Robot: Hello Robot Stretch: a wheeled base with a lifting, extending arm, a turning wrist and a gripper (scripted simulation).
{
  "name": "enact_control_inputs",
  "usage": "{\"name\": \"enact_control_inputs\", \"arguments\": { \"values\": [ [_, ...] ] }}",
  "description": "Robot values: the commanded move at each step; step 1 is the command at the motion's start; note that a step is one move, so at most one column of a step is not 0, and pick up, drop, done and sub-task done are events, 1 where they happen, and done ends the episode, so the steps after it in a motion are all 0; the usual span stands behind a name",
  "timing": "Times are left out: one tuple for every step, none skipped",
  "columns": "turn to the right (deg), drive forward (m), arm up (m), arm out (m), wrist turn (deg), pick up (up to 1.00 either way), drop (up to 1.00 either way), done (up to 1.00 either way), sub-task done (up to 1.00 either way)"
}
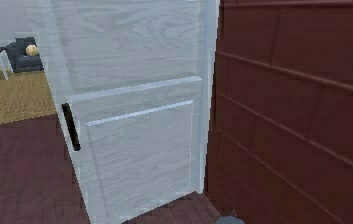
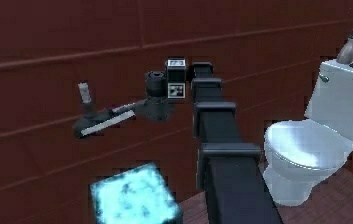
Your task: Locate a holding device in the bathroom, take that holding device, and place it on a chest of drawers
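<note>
Held a small grey holder (image 2: 84,95) in the claw (image 2: 97,121), clear of every surface; next likely needed driving out past the white door (image 1: 134,100) to find a chest of drawers.

We face a white panelled door (image 1: 134,100) with a black handle (image 1: 71,127), dark red walls (image 1: 294,100), dark wooden floor (image 1: 24,180), beside us a white toilet (image 2: 304,150)

Forward view: white door (image 1: 134,100) lit bright and even, far room (image 1: 14,100) at left sunny; dark red wall (image 1: 294,110) on right is dim. Arm side view: dim overall, white toilet (image 2: 309,140) at right catches soft light.
</note>
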Motion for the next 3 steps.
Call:
{"name": "enact_control_inputs", "arguments": {
  "values": [
    [0.0, 0.00, 0.00, 0.00, -45.0, 0.00, 0.00, 0.00, 0.00],
    [0.0, 0.00, 0.00, 0.00, -21.0, 0.00, 0.00, 0.00, 0.00],
    [0.0, 0.00, 0.00, -0.24, 0.0, 0.00, 0.00, 0.00, 0.00]
  ]
}}
